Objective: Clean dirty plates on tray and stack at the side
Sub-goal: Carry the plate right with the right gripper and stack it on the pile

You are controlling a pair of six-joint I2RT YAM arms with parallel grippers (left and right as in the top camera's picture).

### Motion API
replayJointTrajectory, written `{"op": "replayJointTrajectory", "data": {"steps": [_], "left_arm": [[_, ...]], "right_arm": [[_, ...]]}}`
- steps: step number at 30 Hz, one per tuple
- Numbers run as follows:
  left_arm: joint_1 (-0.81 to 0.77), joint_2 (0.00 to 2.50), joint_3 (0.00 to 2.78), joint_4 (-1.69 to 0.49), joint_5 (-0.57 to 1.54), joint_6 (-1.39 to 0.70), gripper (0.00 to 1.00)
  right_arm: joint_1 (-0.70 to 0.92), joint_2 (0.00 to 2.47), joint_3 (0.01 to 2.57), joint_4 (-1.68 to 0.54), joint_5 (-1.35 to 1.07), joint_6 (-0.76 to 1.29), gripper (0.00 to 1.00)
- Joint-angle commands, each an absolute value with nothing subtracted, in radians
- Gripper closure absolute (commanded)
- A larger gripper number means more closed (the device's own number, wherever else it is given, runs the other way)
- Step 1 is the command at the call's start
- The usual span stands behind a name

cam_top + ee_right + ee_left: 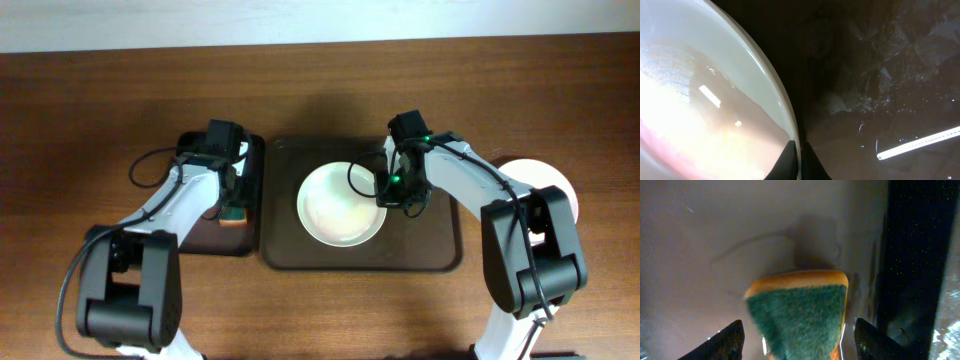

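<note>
One white plate point(340, 205) lies flat in the middle of the dark brown tray point(440, 250), which sits at the centre of the counter point(80, 100). The right pincer point(400, 195) reaches in over the tray's right half and meets the plate at its right rim. In the right wrist view the pincer point(801, 162) is clenched on that rim: its two dark fingertips point(788, 162) stand close together with the thin white edge of the plate point(700, 100) between them. The plate's inside is glossy and bright with reflected light, and I cannot tell whether any red remains on it. Beside it the tray floor point(880, 75) is dark and speckled with wet glints.

A second plate point(548, 178) rests on the counter well to the right of the tray, partly hidden by the right arm. Whether it is one plate or more I cannot tell.

The left pincer point(232, 195) hangs over the small tray point(200, 235) that lies just beside the brown tray's left edge. From the left wrist, this pincer point(797, 335) is released, its fingers point(725, 342) spread to either side of the green-and-orange sponge point(797, 312), a thin gap showing on each side. The sponge lies green face up on the small tray's floor point(700, 240).
</note>
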State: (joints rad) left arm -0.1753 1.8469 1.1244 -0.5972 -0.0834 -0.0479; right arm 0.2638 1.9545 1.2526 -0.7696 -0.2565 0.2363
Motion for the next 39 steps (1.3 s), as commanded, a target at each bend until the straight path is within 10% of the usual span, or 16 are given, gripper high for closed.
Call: {"op": "replayJointTrajectory", "data": {"steps": [1,3,6,7,8,15,39], "left_arm": [[-0.174,1.888,1.140,-0.587,-0.044,-0.052,0.74],[-0.173,1.887,1.143,-0.580,-0.050,-0.051,1.00],[-0.173,1.872,1.185,-0.599,-0.049,-0.051,1.00],[-0.174,1.854,1.209,-0.626,-0.048,-0.052,0.76],[-0.174,1.841,1.222,-0.648,-0.048,-0.052,0.32],[-0.174,1.787,1.240,-0.804,-0.047,-0.052,0.11],[-0.174,1.787,1.239,-0.793,-0.044,-0.052,0.12]], "right_arm": [[0.268,1.970,1.243,-0.774,-0.251,0.241,0.96],[0.268,1.970,1.243,-0.774,-0.251,0.241,0.96],[0.268,1.970,1.243,-0.775,-0.251,0.241,0.96],[0.268,1.970,1.243,-0.774,-0.250,0.241,0.96],[0.268,1.970,1.243,-0.772,-0.251,0.241,0.96],[0.268,1.879,1.259,-0.782,-0.165,0.241,0.96],[0.751,1.605,1.298,-0.900,1.211,0.249,0.96]]}}
